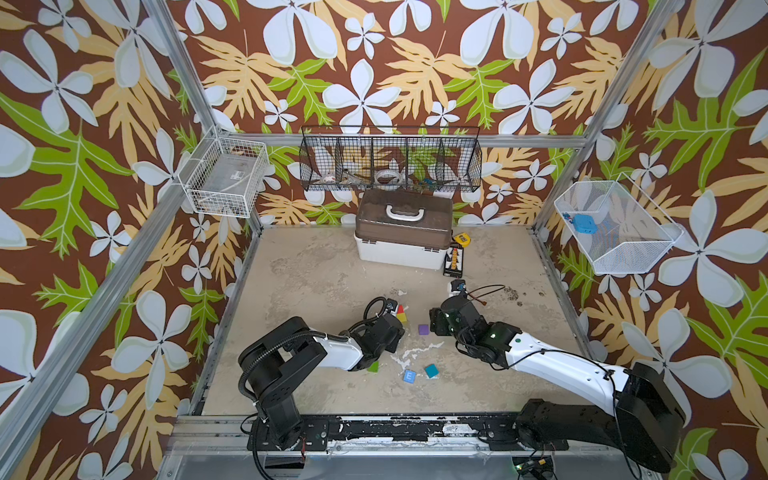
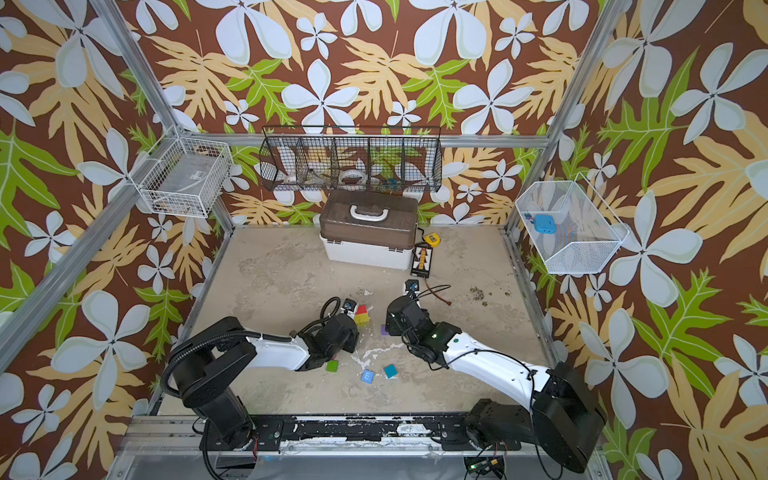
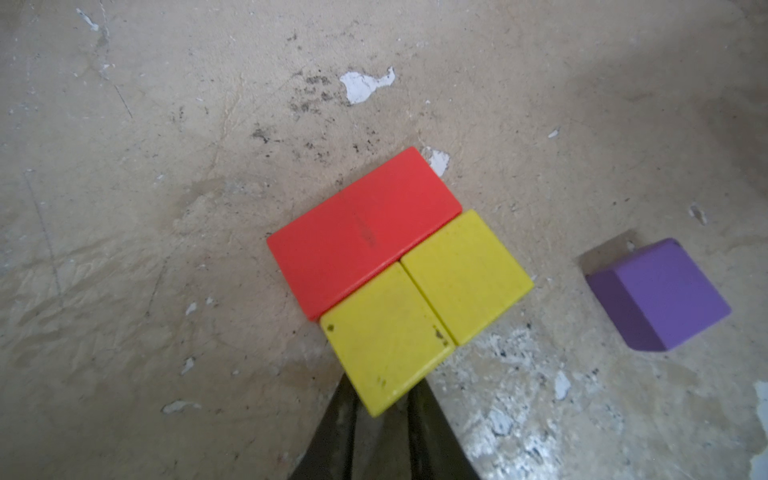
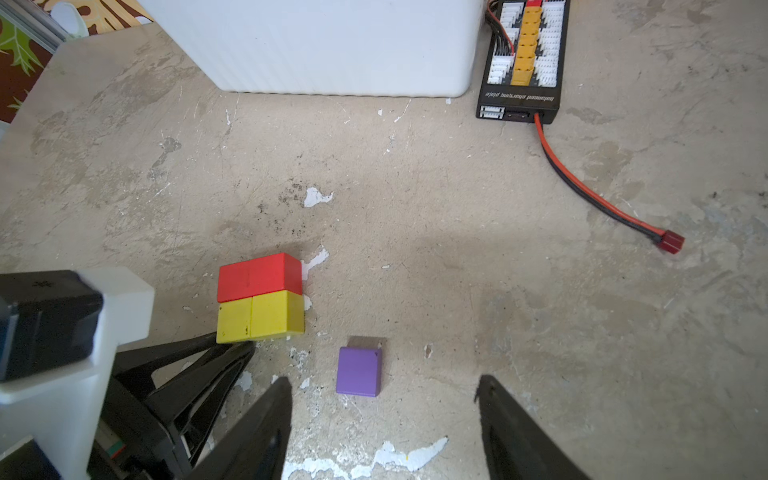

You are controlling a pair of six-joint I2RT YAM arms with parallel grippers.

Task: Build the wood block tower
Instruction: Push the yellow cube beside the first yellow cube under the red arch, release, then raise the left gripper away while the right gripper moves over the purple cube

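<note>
Right wrist view: caught right gripper [image 4: 384,379] spread wide, empty, just short of purple cube [image 4: 358,371]; left gripper [image 4: 239,349] pinched shut, tips against yellow blocks [image 4: 259,316] touching red block [image 4: 257,276]. Looked best to centre over cube, lower straight, close on flat faces

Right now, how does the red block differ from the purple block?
The red block is a long rectangle; the purple block is nearly a cube. The red block lies flush against two yellow blocks; the purple block stands alone, apart from them. Both are plain painted blocks resting on the table.
</note>
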